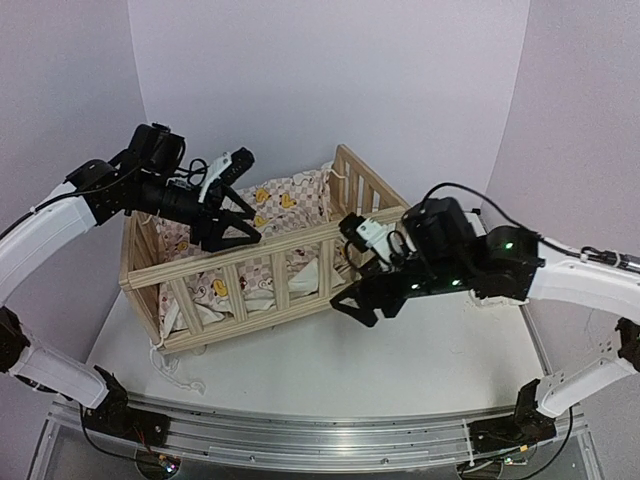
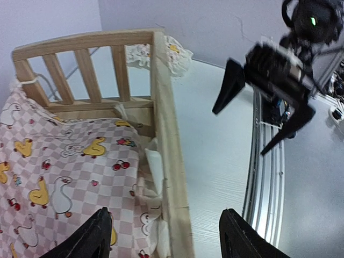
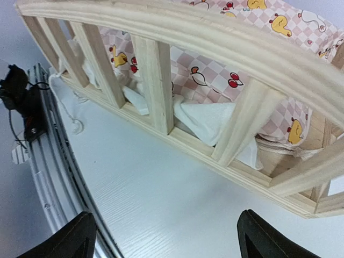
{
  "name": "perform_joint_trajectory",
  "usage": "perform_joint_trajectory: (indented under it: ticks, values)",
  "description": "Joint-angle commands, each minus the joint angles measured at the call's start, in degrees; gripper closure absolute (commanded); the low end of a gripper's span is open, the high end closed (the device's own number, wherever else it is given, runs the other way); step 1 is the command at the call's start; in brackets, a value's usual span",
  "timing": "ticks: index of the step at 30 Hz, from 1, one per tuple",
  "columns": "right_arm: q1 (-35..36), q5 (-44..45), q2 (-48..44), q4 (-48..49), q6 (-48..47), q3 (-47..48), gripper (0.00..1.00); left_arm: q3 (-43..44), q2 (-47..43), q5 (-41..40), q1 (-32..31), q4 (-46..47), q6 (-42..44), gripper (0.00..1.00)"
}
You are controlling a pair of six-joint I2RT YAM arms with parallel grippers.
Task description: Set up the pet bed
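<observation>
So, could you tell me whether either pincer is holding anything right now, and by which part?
Nothing is held. The left pincer is open above the pet bed, and the right pincer is open just outside its front side.

Pink-checkered duck cushion [image 2: 64,156], white cord [image 1: 172,368] trailing on white table [image 1: 400,360], metal rail [image 1: 300,435] along near edge.

One large light-wood pet bed [image 1: 250,262] with slatted railing sides is showing. Two pink-checkered cushions [image 1: 290,195] printed with yellow ducks are showing too. Two white-and-black robot arms are appearing: one left arm [image 1: 40,230] and one right arm [image 1: 580,275]. They are carrying two black two-finger grippers, the left gripper [image 2: 165,226] and the right gripper [image 3: 167,220]. One white table [image 1: 400,370] and one silver metal rail [image 1: 320,435] are making up the rest.
</observation>
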Motion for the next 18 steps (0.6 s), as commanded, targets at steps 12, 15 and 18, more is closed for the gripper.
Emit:
perform_joint_trajectory:
  ticks: [12, 15, 18]
  values:
    - [-29.8, -3.7, 16.1, -38.0, 9.4, 48.8, 0.12, 6.5, 7.6, -8.9, -6.4, -12.8, 11.5, 0.46]
    - [-31.6, -0.3, 22.9, -38.0, 10.2, 54.3, 0.17, 6.3, 7.0, -8.4, -6.4, -14.6, 13.5, 0.59]
    - [-31.7, -1.1, 28.2, -37.9, 10.4, 59.1, 0.23, 6.2, 6.6, -8.1, -6.5, -17.2, 15.9, 0.71]
